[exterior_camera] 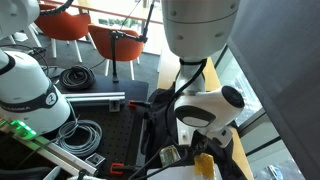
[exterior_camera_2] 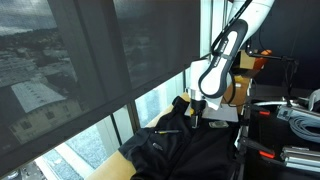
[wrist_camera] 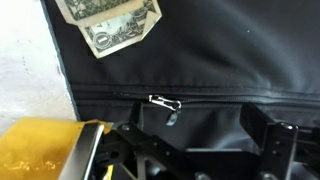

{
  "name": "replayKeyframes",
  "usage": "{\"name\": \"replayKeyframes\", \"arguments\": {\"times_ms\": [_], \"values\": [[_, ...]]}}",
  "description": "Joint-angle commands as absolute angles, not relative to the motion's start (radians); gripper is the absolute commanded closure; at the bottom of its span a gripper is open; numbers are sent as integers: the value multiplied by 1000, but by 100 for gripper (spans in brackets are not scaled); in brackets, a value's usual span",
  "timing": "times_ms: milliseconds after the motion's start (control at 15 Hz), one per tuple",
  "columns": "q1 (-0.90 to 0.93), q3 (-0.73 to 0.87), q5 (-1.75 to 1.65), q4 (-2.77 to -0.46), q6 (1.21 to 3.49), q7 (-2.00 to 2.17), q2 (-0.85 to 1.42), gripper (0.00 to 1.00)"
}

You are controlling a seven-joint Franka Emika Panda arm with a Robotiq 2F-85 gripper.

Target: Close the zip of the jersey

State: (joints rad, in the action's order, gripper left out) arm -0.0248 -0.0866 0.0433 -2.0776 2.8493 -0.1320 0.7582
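The black jersey (exterior_camera_2: 180, 150) lay spread on the table beside the window, and in an exterior view the white arm (exterior_camera_2: 225, 55) bent down over its upper part, near the collar. The gripper (exterior_camera_2: 200, 113) was just above the cloth there; if it touched the cloth, I could not tell from this side.

In the wrist view the zip (wrist_camera: 235, 99) ran as a thin line across the black fabric, from side to side of the picture. Its small silver pull (wrist_camera: 165, 103) sat on this line, at about the middle. The gripper (wrist_camera: 200, 150) came in from the bottom edge. Its two fingers (wrist_camera: 270, 140) stood apart, holding nothing, and the pull was between their tips, nearer the left one. Banknotes (wrist_camera: 105, 25) lay on the jersey at the top. A yellow object (wrist_camera: 40, 150) was at the lower left corner.
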Motion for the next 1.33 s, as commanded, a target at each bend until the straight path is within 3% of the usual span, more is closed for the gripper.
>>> {"name": "replayKeyframes", "arguments": {"times_ms": [0,267,667,733,1267], "values": [[-41,-99,35,-2074,2873,-133,771,17],[-36,-98,35,-2066,2869,-129,772,52],[-36,-97,35,-2060,2865,-128,773,96],[-36,-97,35,-2059,2864,-128,772,100],[-40,-97,36,-2071,2865,-129,758,100]]}}
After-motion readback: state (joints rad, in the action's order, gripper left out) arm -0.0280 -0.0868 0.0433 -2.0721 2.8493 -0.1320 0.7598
